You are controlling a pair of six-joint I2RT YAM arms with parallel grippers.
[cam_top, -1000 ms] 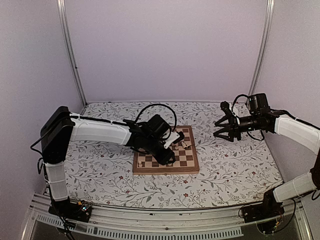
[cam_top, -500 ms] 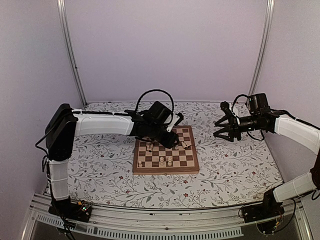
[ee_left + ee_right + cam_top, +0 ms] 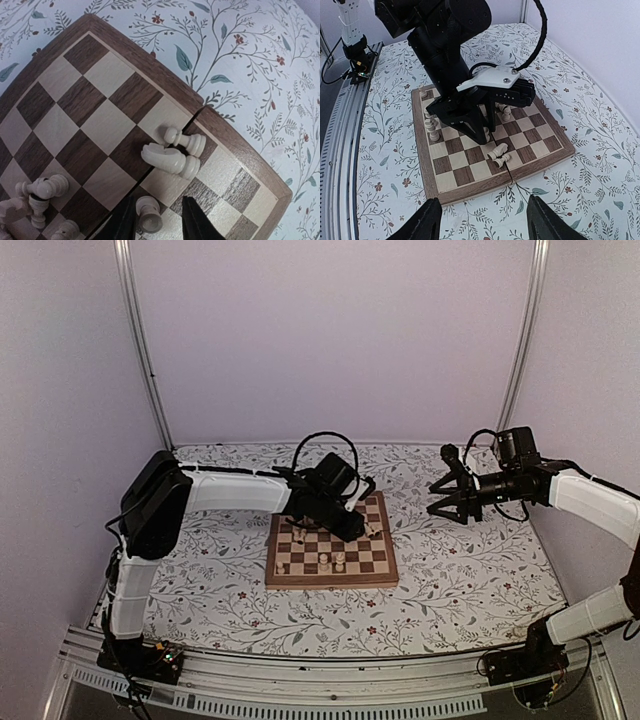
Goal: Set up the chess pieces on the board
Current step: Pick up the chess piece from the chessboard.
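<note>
We see one piece (image 3: 149, 214) upright between the left jaws, which stand wider than it. Just beyond, two pieces (image 3: 172, 159) lie toppled, bases toward the board (image 3: 235, 150) border. Right jaws: wide apart.

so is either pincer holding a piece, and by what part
Nothing is held. The left pincer straddles one chess piece with a gap beside it; the right pincer is open and empty.

This is a robotics lab test cell: plain pale panels (image 3: 330, 340) box in the bench, held by aluminium posts (image 3: 139, 340) at its far corners. A slotted metal rail (image 3: 330, 680) along the near edge carries two arm bases (image 3: 120, 635) and a bare circuit board (image 3: 165, 652). A floral table cover (image 3: 450, 580) is spread over the bench top.
</note>
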